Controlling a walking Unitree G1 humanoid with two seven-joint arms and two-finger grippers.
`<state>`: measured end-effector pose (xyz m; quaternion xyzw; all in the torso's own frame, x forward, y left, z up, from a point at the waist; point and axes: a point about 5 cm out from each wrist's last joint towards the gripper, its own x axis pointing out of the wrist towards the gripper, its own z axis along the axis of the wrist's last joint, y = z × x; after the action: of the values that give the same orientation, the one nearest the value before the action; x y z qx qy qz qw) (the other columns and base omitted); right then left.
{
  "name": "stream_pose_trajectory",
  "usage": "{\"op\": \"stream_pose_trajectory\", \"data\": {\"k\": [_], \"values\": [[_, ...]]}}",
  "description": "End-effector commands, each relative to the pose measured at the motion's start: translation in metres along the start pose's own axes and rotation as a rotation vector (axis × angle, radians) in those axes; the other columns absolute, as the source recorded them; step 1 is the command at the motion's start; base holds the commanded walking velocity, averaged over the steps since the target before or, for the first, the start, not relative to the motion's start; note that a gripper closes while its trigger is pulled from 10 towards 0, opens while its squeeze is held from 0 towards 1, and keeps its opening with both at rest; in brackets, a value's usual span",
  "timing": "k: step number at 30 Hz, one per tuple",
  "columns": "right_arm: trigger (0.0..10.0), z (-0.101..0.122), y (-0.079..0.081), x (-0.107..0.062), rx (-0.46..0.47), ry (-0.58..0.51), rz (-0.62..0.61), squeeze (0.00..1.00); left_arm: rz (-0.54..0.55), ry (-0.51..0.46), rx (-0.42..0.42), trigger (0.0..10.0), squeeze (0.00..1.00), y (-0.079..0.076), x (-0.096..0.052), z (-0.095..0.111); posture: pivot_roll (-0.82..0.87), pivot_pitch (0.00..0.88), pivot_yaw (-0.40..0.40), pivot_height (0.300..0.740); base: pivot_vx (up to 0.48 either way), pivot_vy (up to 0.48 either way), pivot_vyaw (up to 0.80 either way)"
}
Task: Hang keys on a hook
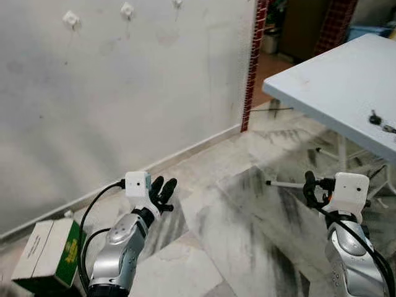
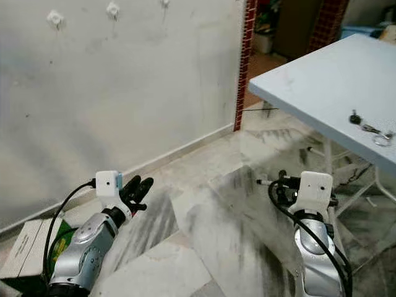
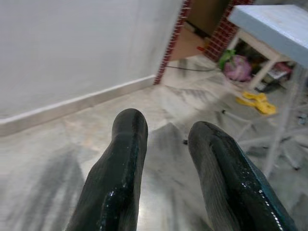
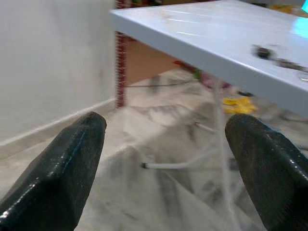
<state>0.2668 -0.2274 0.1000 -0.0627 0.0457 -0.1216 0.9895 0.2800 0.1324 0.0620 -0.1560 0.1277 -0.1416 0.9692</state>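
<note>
1. Right eye view gives you the clearest look at the keys [image 2: 370, 129]: they lie on the white table [image 2: 322, 80], near its front edge on the robot's right, with a ring at one end.
2. You have the hooks [image 1: 127, 10] high on the white wall [image 1: 124, 99], three small white ones in a row at the top of the head views, well apart from the keys.
3. Your right gripper [image 4: 166, 159] hangs over the marble floor [image 1: 235, 210], slightly above the table top's height and short of the table edge. Its fingers stand wide apart and hold nothing.
4. Your left gripper [image 3: 166, 144] is raised over the floor near the foot of the wall. Its fingers [image 3: 126, 159] have a narrow gap between them, and nothing is in it.
5. A green and white box [image 1: 52, 253] sits on the floor against the wall, just beside your left arm.
6. Beyond the end of the wall you see a red brick pillar [image 1: 255, 62] and a doorway.
</note>
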Motion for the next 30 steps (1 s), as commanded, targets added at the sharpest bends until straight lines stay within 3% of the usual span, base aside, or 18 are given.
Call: {"op": "stream_pose_trajectory", "data": {"k": [1,21,30], "values": [[10.0,-0.0007,-0.0072,-0.0016,-0.014,0.008,-0.022,0.0,-0.011,-0.002,0.012,10.0,0.0,-0.0023,0.0016,0.0027,-0.12,0.0,0.087,0.74,0.24,0.0,-0.79],[10.0,-0.001,-0.0045,-0.0014,-0.014,0.012,-0.005,0.0,-0.024,0.008,0.004,10.0,0.0,-0.0066,0.0016,0.0001,-0.12,0.0,0.084,0.74,0.024,0.0,-0.8],[10.0,-0.0004,-0.0036,-0.0027,-0.011,0.009,0.0,0.0,-0.033,0.011,0.005,10.0,0.0,-0.0079,0.002,-0.0002,-0.13,0.0,0.084,0.74,0.378,0.0,-0.35]]}}
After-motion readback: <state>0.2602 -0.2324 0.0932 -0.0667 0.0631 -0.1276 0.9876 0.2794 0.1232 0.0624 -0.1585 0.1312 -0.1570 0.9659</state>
